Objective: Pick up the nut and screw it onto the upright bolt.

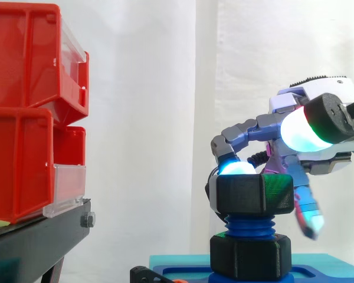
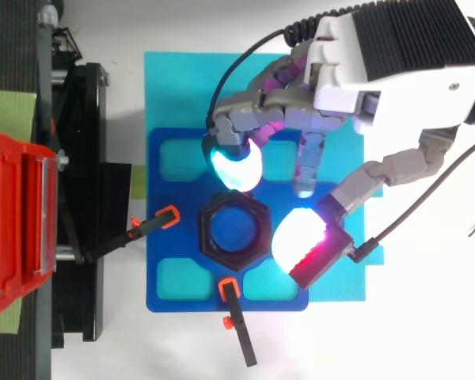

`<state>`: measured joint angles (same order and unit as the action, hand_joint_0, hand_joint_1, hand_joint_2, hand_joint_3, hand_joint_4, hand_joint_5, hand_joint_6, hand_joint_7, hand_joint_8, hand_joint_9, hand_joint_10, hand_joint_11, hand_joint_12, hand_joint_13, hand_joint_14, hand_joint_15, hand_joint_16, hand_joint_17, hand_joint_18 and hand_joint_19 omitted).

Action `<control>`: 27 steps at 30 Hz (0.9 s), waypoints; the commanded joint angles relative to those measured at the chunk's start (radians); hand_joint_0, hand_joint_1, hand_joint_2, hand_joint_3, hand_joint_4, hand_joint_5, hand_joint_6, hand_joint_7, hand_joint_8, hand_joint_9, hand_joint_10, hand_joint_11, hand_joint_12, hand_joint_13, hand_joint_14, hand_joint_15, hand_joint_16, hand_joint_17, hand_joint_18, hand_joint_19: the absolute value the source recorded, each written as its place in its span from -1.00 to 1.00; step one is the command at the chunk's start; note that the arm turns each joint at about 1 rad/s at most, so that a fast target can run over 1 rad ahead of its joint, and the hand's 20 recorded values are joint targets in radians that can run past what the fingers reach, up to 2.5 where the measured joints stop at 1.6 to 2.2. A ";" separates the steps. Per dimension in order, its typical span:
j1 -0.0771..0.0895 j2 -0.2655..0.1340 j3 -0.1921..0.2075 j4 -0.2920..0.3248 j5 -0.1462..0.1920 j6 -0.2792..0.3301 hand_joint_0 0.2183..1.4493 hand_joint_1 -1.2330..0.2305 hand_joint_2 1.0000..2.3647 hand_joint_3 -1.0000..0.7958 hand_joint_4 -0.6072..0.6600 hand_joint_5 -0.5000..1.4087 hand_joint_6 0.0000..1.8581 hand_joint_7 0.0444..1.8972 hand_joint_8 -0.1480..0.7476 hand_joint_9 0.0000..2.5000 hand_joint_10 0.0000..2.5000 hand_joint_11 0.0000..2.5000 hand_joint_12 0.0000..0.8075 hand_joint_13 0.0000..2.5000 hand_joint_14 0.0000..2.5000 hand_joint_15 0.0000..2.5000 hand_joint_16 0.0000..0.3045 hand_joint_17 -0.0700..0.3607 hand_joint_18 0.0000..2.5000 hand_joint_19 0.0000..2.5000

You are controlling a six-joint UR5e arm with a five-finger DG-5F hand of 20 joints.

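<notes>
While the robot hand [image 2: 384, 63] comes in from the right edge in side view, its fingers are curled around the black hex nut [image 1: 255, 193], i.e. closed on it. The nut sits on top of the blue threaded bolt [image 1: 249, 226], directly below and between the fingertips. It's level, w/ several threads showing under it. One pad glowing cyan [image 2: 234, 165] is against the nut's far side, at its top rim. The other pad, white w/ red glow [image 2: 298, 237], is just beside the nut on the opposite side; can't tell if it actually touches, and in side view it looks higher than the nut. Bolt is upright, and from above its blue end shows in the nut's centre hole. The bolt rises from a black hex base [image 1: 251, 254] below the nut. That base stands in the middle of a dark blue fixture plate [image 2: 166, 277] on a cyan mat [image 2: 174, 87], both under the robot hand. Two black clamps w/ orange tips [image 2: 168, 218] [image 2: 229, 286] lie on the plate near the nut, not touching it. Red bins [image 1: 23, 71] on a black stand [image 1: 35, 236] are well apart, on the far side of the nut from the robot hand. White curtain [image 1: 153, 88] behind.
</notes>
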<state>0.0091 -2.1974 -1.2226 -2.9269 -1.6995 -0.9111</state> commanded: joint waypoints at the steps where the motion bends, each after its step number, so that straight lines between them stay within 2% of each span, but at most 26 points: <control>1: -0.003 0.001 0.000 0.002 0.000 0.000 -0.63 0.08 -1.00 -0.44 0.26 -0.51 -0.46 0.14 -0.10 0.01 -1.00 -0.90 -0.14 -0.34 -1.00 -0.93 -0.68 -0.16 -0.50 -0.81; 3: -0.005 0.001 0.002 0.002 0.000 0.000 -0.66 0.07 -1.00 -0.44 0.23 -0.63 -0.46 -0.14 -0.02 -0.17 -1.00 -0.90 -0.04 -0.40 -1.00 -0.91 -0.63 -0.08 -0.55 -0.80; 6: -0.006 0.001 0.023 0.000 0.000 0.000 -0.69 0.06 -1.00 -0.44 0.14 -0.69 -0.46 -0.28 -0.06 -0.39 -1.00 -0.96 -0.01 -0.54 -1.00 -0.93 -0.61 -0.05 -0.67 -0.83; 7: -0.006 0.001 0.041 -0.012 -0.002 0.000 -0.69 0.06 -1.00 -0.44 0.13 -0.69 -0.46 -0.30 -0.06 -0.40 -1.00 -0.96 -0.01 -0.56 -1.00 -0.94 -0.61 -0.05 -0.70 -0.83; 8: -0.006 0.001 0.041 -0.012 -0.002 0.000 -0.69 0.06 -1.00 -0.44 0.13 -0.70 -0.46 -0.32 -0.06 -0.44 -1.00 -0.99 0.00 -0.59 -1.00 -0.95 -0.61 -0.05 -0.72 -0.85; 11: -0.006 0.002 0.084 -0.078 -0.008 0.000 -0.70 0.05 -1.00 -0.44 0.11 -0.71 -0.46 -0.36 -0.08 -0.52 -1.00 -1.00 0.02 -0.68 -1.00 -0.99 -0.60 -0.05 -0.84 -0.89; 15: 0.000 0.001 0.109 -0.104 -0.005 0.001 -0.76 0.12 -1.00 -0.44 0.11 -0.74 -0.46 -0.38 -0.04 -0.60 -1.00 -1.00 0.06 -0.76 -1.00 -1.00 -0.57 0.00 -0.96 -0.93; 20: 0.009 -0.001 0.101 -0.098 0.000 0.001 -0.78 0.03 -1.00 -0.44 0.15 -0.75 -0.46 -0.37 -0.02 -0.65 -1.00 -1.00 0.08 -0.80 -1.00 -1.00 -0.56 0.02 -1.00 -0.95; 22: 0.015 -0.001 0.081 -0.071 0.000 0.004 -0.78 -0.03 -1.00 -0.44 0.17 -0.74 -0.46 -0.36 -0.02 -0.66 -1.00 -1.00 0.08 -0.80 -1.00 -1.00 -0.57 0.02 -1.00 -0.96; 23: 0.022 0.001 0.058 -0.037 0.006 0.014 -0.77 -0.06 -1.00 -0.44 0.18 -0.74 -0.46 -0.36 -0.02 -0.66 -1.00 -1.00 0.08 -0.80 -1.00 -1.00 -0.57 0.02 -1.00 -0.95; 27: 0.032 0.001 0.020 0.028 0.024 0.035 -0.77 -0.08 -1.00 -0.44 0.21 -0.73 -0.46 -0.34 -0.01 -0.65 -1.00 -1.00 0.08 -0.80 -1.00 -1.00 -0.57 0.01 -1.00 -0.95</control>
<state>0.0325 -2.1974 -1.1710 -2.9533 -1.6879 -0.8921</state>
